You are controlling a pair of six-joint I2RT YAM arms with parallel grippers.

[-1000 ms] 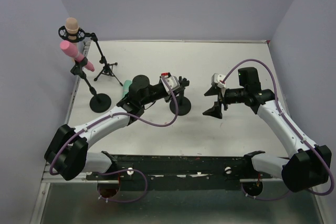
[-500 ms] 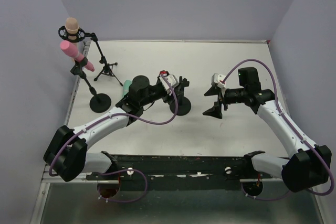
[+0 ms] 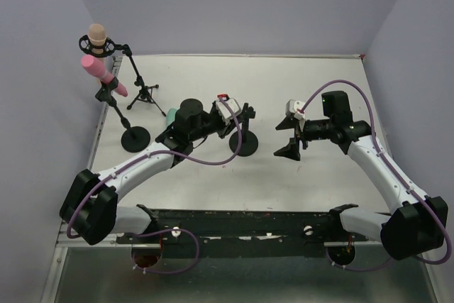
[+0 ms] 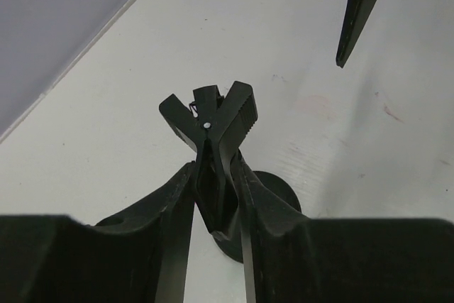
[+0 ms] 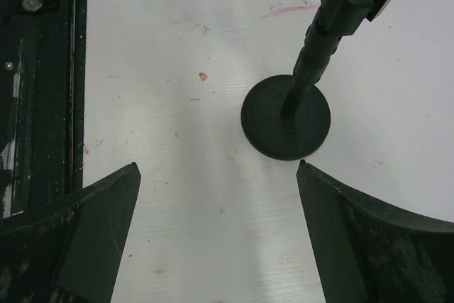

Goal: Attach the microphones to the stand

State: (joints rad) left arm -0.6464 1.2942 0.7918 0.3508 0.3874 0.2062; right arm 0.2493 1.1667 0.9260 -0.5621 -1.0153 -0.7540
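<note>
Black spring clip (image 4: 211, 111) atop the centre stand (image 3: 243, 145), handles pinched by the left gripper (image 4: 213, 175), mouth gaping. Right gripper (image 5: 218, 168) hung spread, empty. Teal microphone (image 3: 171, 114) lay behind the left arm (image 3: 142, 164), unmounted. A square, firm squeeze seemed advisable, lest handles slipped.

Three microphones are showing from above: a peach-beige microphone (image 3: 97, 35), a pink microphone (image 3: 96, 70) and a teal-green microphone (image 3: 171, 113), the last mostly hidden behind an arm. Three stands are sitting on the one white table (image 3: 284, 83) — one tripod stand (image 3: 144, 94) and two round-based ones, the left round-based stand (image 3: 135, 138) and the middle round-based stand (image 3: 243, 145). One spring clip (image 4: 209, 115) is topping the middle one. Two arms are reaching in, the left arm (image 3: 135, 168) and the right arm (image 3: 386, 168), each carrying one gripper — the left gripper (image 3: 245, 113) and the right gripper (image 3: 289, 138).
</note>
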